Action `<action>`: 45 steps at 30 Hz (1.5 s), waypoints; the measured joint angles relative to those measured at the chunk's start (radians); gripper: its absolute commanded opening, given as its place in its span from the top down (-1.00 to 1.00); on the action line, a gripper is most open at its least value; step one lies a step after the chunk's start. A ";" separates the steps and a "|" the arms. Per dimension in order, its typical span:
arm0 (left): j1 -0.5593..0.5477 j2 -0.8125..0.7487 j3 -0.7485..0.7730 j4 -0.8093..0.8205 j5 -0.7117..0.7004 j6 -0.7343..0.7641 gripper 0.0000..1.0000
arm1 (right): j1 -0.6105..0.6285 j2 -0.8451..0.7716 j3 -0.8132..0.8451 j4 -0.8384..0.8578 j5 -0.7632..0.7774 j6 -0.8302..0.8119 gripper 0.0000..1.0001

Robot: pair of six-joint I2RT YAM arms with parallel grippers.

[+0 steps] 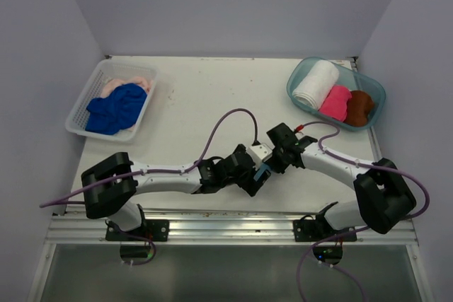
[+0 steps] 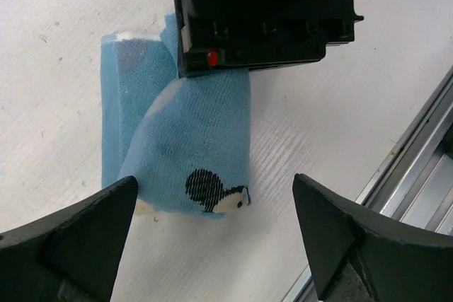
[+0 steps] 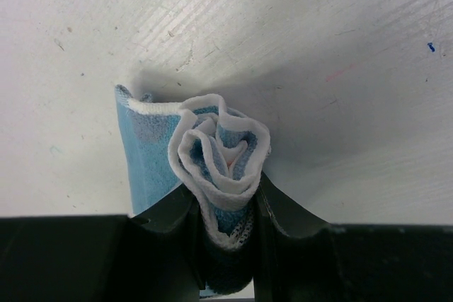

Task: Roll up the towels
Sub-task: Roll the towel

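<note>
White links, black joint housings on left arm (image 1: 166,175), right arm (image 1: 340,167). Purple cables (image 1: 219,122) along both. Matte black wedge fingers (image 2: 71,245) on left gripper (image 2: 214,183).

Pale lavender walls (image 1: 212,5) enclose a scuffed white table (image 1: 198,97).

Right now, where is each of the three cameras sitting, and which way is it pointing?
Top external: above and behind the bases, looking down on the table; left arm and right arm meet near its front edge.
Left wrist: above the light blue towel, looking down; its open left end effector frames the bottom.
Right wrist: low over the table, facing the towel's rolled end, clamped in the right end effector.
Shared: both wrist views show that towel.
</note>
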 measured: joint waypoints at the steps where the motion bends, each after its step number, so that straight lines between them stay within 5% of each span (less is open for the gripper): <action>1: 0.000 0.008 0.007 0.004 0.001 0.009 -0.89 | -0.001 0.004 0.002 0.002 -0.002 0.000 0.97; 20: 0.013 0.114 0.034 0.013 -0.030 0.074 -0.83 | -0.011 0.009 0.003 0.013 -0.020 -0.002 0.97; 29: 0.015 0.149 0.051 0.011 -0.020 0.089 -0.33 | -0.011 0.011 0.003 0.013 -0.019 0.000 0.90; 35: 0.022 0.149 0.051 0.008 0.023 0.063 0.33 | -0.012 0.010 0.003 0.013 -0.019 0.003 0.83; 38: 0.040 0.148 0.051 0.010 0.074 0.034 0.56 | -0.012 0.010 0.003 0.013 -0.019 0.003 0.74; 45: 0.180 0.091 -0.038 0.094 0.332 -0.077 0.81 | -0.010 -0.037 -0.020 0.054 -0.027 -0.017 -0.12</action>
